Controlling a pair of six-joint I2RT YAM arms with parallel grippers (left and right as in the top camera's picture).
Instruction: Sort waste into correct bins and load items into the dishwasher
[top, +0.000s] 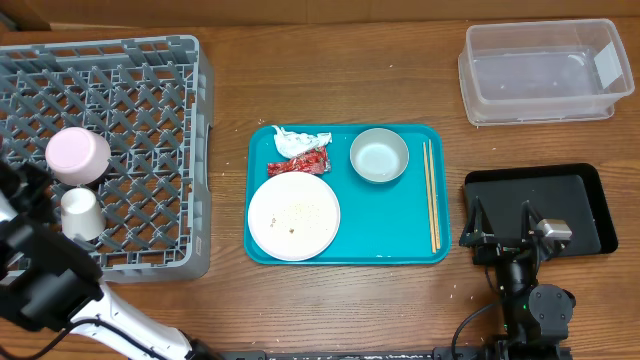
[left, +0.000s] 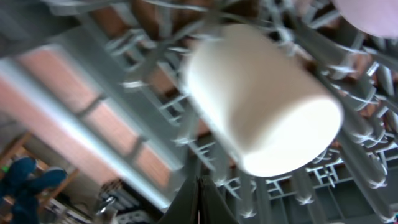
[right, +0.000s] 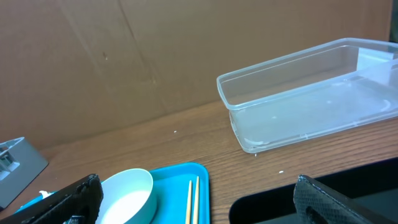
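Left gripper (left: 199, 196) closed, right gripper (right: 196, 190) spread wide

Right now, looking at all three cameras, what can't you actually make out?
- Left gripper: left wrist view, blurred, cut by the bottom edge; open or shut unclear. Overhead, the arm hides it.
- White label on the clear rectangular plastic tub: overhead, print too small.
- Small red printed wrapper: overhead, print too small.
- Shallow black rectangular tray: overhead, the right gripper covers its left part.

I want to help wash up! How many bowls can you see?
2. One pink bowl is in the grey rack, next to the white cup. One pale bowl is on the teal tray. The left arm covers some rack, so another could hide.
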